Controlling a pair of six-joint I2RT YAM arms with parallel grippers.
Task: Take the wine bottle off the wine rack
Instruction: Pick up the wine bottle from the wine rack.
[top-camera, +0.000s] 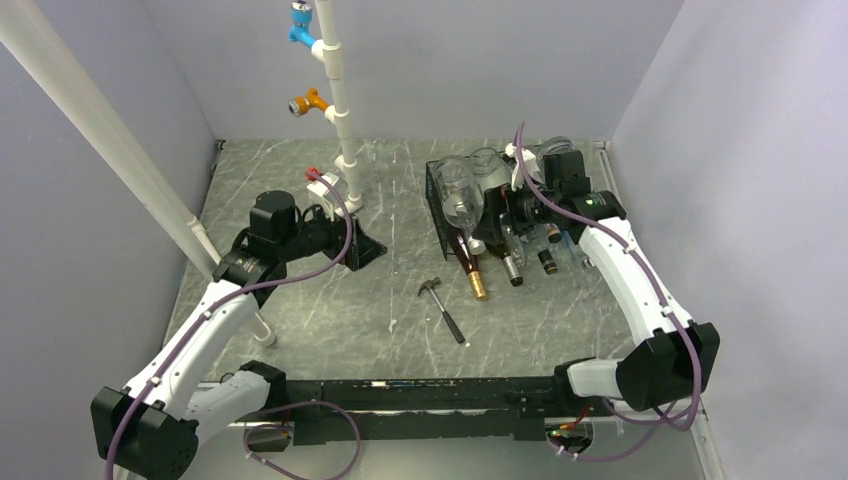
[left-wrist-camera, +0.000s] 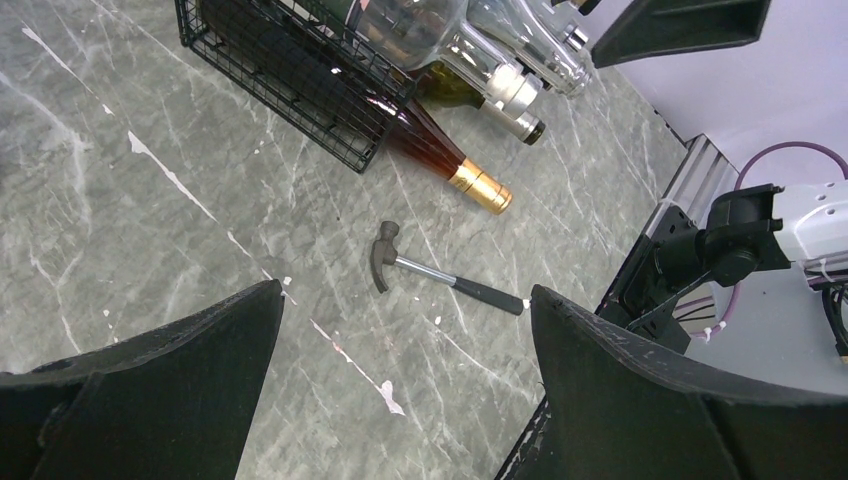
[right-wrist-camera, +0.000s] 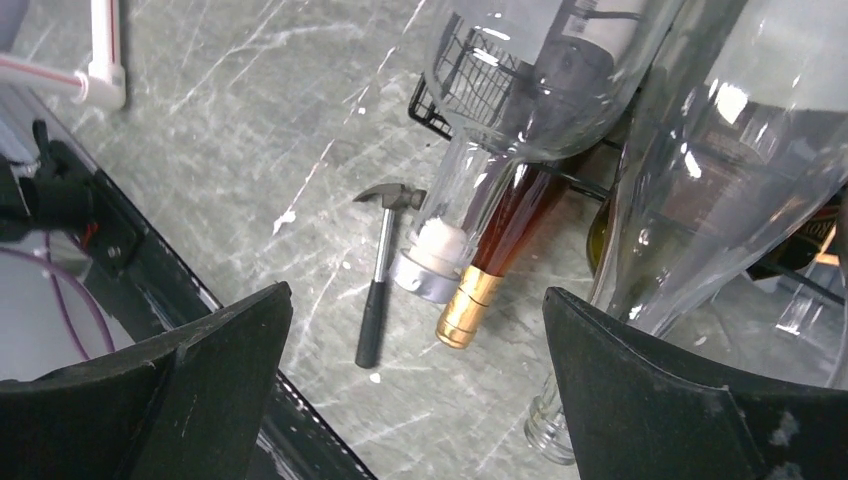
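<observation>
The wine rack is sitting just beneath the right hand, which is gaping wide and empty, like the left hand far across the worktop. Clear bottles are lying piled over the amber wine bottle just ahead of the right hand, so drawing one out is probably risking the rest rolling toward the hammer.

Bottles in wine rack, necks jutting nearward; hammer on table before rack.
</observation>
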